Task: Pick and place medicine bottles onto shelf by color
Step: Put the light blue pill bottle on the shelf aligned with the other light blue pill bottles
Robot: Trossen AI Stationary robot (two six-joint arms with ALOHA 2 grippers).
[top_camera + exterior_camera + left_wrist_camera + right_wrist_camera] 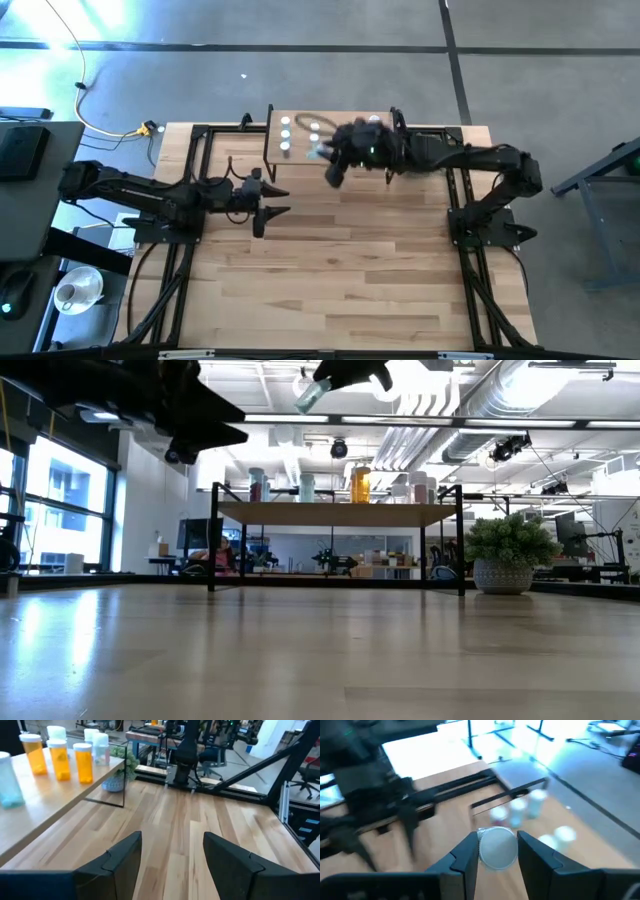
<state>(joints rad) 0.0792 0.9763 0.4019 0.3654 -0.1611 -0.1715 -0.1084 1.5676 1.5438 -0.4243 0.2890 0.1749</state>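
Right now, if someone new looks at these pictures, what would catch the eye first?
Most striking is the right gripper, raised above the shelf, clamped on a white-capped bottle. Next come the orange bottles lined up on the shelf. The left gripper waits open over the bare tabletop, beside the shelf.

Light-wood shelf [335, 513] on thin black legs, standing at the table's far edge. On its top, upright white-capped medicine bottles [60, 759]: three orange ones in a row near the middle, a pale blue one [9, 779] closer along the board, clear or white ones [97, 745] behind, toward the far corner. One more light-blue bottle [309, 396] tilted in the air above the shelf, pinched at its white cap [496, 847].
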